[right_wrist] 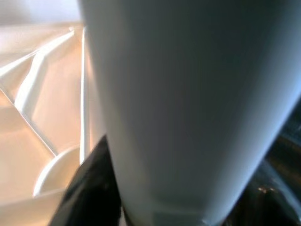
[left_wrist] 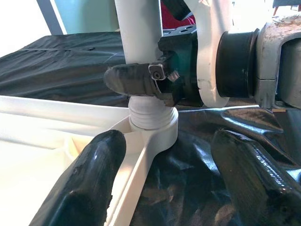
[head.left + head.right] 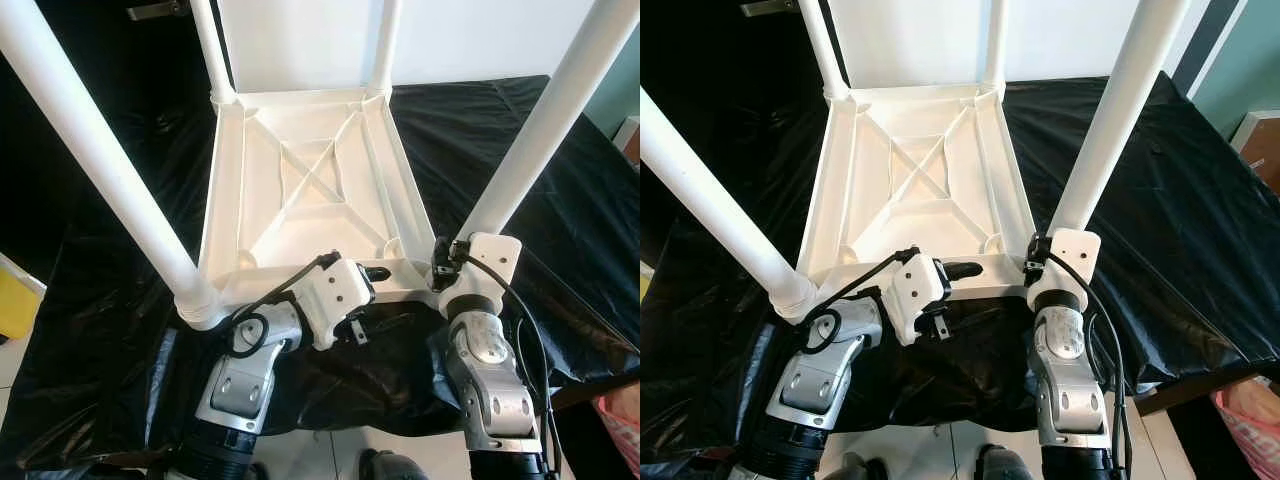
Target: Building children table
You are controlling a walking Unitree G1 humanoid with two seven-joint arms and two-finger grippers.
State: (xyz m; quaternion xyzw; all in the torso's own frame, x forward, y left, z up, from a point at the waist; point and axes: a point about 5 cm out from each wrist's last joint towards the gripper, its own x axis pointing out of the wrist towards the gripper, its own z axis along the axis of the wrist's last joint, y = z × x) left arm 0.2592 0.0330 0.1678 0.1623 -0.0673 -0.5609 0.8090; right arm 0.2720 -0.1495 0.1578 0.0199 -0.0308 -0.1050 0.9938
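Note:
A white plastic children's table (image 3: 310, 170) lies upside down on black sheeting, its four white legs pointing up. My right gripper (image 3: 460, 252) is shut on the near right leg (image 3: 545, 120) just above its socket; in the right wrist view that leg (image 1: 188, 103) is very close, with one black finger (image 1: 89, 188) beside it. My left gripper (image 2: 164, 174) is open at the table's near edge, one finger (image 2: 89, 179) over the white rim and the other over the sheeting. It points toward the right leg's socket (image 2: 153, 125). The near left leg (image 3: 90, 150) stands in its corner socket.
Black sheeting (image 3: 480, 130) covers the low surface under the table and hangs over its near edge. A yellow object (image 3: 15, 300) sits at the left, a pink bag (image 3: 620, 430) at the lower right, a cardboard box (image 3: 1260, 140) at the right.

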